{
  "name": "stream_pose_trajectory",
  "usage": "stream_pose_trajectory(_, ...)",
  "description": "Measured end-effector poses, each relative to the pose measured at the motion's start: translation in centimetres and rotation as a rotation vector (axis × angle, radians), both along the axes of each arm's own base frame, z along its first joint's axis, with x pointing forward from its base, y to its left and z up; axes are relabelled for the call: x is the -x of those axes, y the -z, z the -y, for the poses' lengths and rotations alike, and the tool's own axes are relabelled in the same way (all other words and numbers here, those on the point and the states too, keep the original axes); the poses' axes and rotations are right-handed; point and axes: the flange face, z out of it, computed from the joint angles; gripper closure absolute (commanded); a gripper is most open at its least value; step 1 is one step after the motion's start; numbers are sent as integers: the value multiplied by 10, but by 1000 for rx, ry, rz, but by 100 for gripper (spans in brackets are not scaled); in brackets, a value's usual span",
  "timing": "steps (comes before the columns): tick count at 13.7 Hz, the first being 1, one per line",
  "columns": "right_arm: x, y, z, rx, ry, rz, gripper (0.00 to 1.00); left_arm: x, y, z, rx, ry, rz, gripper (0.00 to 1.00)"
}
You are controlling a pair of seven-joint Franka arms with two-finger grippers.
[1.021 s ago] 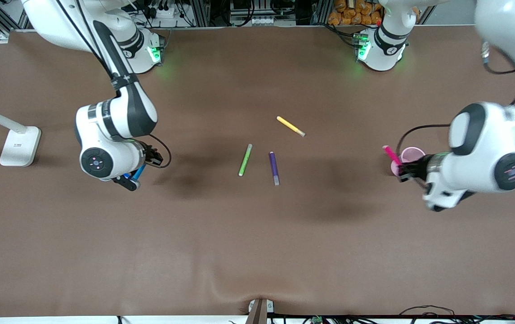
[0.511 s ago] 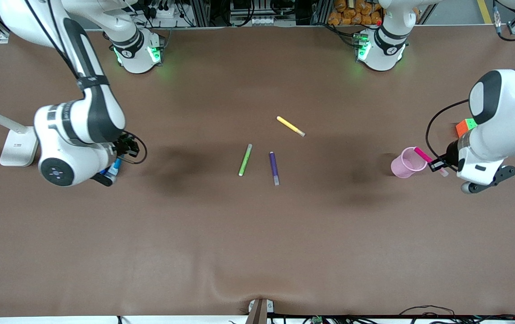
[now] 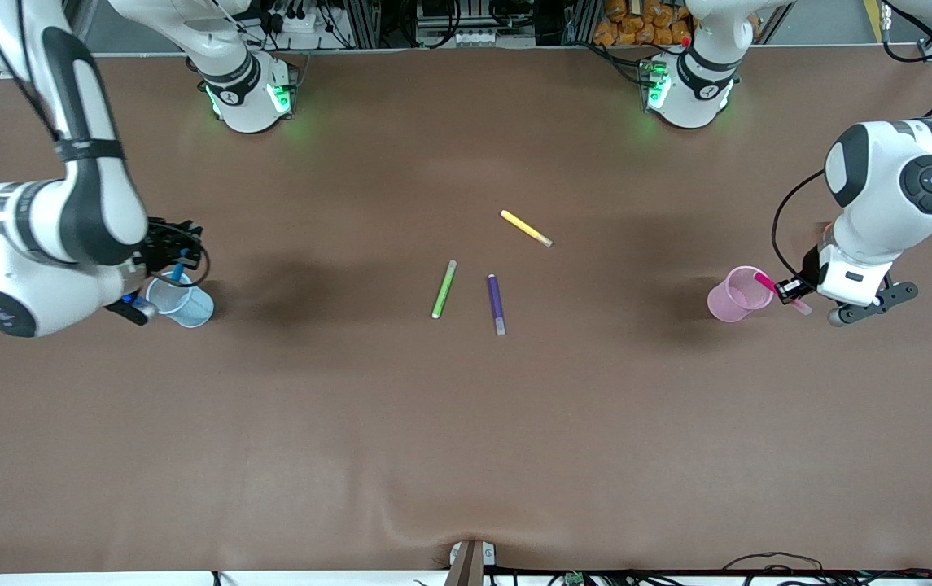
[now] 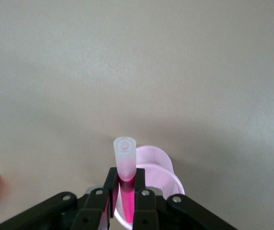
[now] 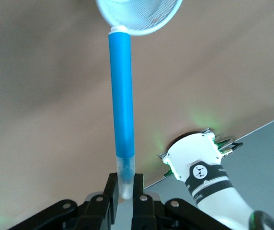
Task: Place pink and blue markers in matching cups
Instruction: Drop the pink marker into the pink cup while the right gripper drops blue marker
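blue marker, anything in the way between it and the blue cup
Nothing visible. The right pincer is shut on the slim bright blue marker by its greyish end, and its tip sits at the rim of the pale blue translucent plastic cup, with nothing between them.

Pink marker, pale pink cup, blue marker (greyish end), pale blue cup

Brown-covered table. At its middle lie a lime green marker, a dark purple marker beside it, and a yellow marker farther from the front camera. A pale blue cup and a pale pink cup stand toward the right arm's and left arm's ends respectively.
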Motion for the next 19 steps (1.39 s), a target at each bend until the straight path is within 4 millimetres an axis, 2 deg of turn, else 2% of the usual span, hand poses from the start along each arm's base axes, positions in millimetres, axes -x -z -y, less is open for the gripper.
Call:
stream_pose_trajectory(2, 2, 16, 40, -79, 19, -11, 100, 7, 11, -3, 6, 1, 14, 100)
stream_pose_trajectory(3, 3, 25, 55, -108, 38, -18, 100, 8, 12, -2, 6, 4, 16, 74)
stream_pose_trajectory(4, 4, 35, 65, -124, 53, -22, 100, 8, 12, 0, 7, 7, 17, 1)
stream_pose_trajectory(9, 1, 75, 71, -176, 59, -36, 100, 5, 7, 16, 5, 34, -4, 0)
stream_pose_trajectory(10, 0, 78, 72, -175, 61, -26, 100, 0, -2, 24, 0, 46, -30, 0)
stream_pose_trajectory(12, -3, 82, 77, -170, 70, -6, 100, -17, -44, 49, -18, 87, -75, 0)
stream_pose_trajectory(13, -4, 83, 80, -168, 73, 3, 90, -25, -71, 61, -28, 113, -92, 0)
stream_pose_trajectory(14, -6, 85, 81, -165, 75, 16, 34, -31, -99, 70, -39, 139, -106, 0)
stream_pose_trajectory(15, -8, 86, 82, -162, 77, 25, 0, -34, -126, 75, -48, 164, -117, 0)
stream_pose_trajectory(17, -13, 89, 83, -160, 76, 35, 0, -38, -171, 75, -58, 222, -130, 0)
stream_pose_trajectory(19, -21, 85, 84, -158, 72, 51, 0, -39, -201, 72, -33, 259, -141, 0)
